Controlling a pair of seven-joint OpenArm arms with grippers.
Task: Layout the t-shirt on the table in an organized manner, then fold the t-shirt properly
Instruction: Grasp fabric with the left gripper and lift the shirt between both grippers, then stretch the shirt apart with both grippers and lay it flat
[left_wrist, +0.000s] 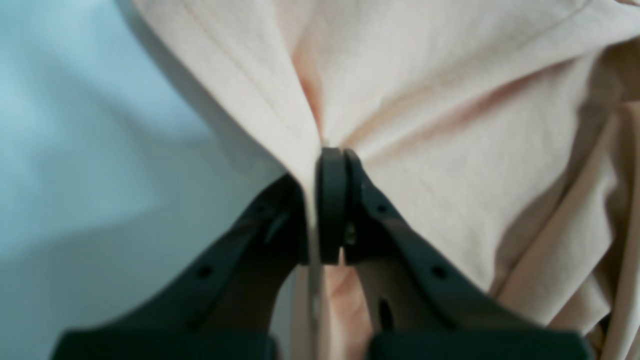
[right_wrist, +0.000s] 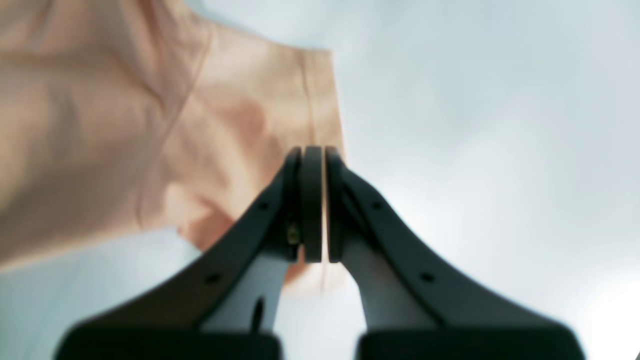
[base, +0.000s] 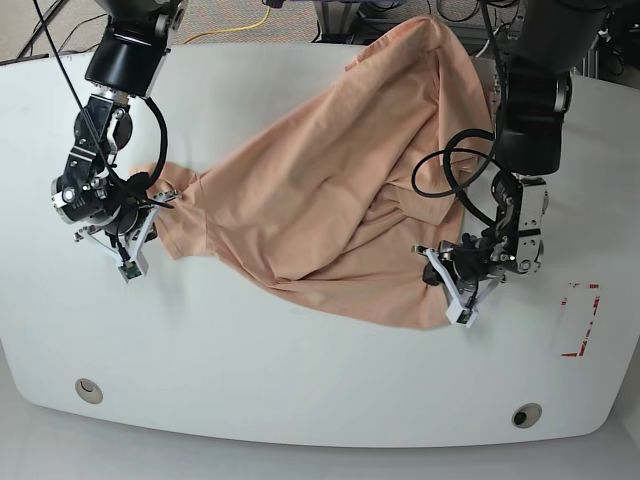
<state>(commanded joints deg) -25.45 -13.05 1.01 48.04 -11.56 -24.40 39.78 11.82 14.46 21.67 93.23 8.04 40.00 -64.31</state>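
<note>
The peach t-shirt (base: 330, 190) lies crumpled and stretched diagonally over the white table (base: 300, 370), one end bunched at the far edge. My left gripper (base: 436, 268), on the right of the base view, is shut on a pinch of the shirt's lower edge. In the left wrist view the left gripper (left_wrist: 332, 152) has its tips closed, and folds of t-shirt (left_wrist: 450, 125) radiate from them. My right gripper (base: 157, 198) is shut on the short sleeve at the shirt's left end. In the right wrist view the right gripper (right_wrist: 312, 149) meets the hem of the sleeve (right_wrist: 240, 120).
A red-tape rectangle mark (base: 580, 320) sits at the table's right side, beside the left arm. Two round grommet holes (base: 88, 390) (base: 526, 415) lie near the front edge. Cables (base: 250, 20) and floor clutter show beyond the far edge.
</note>
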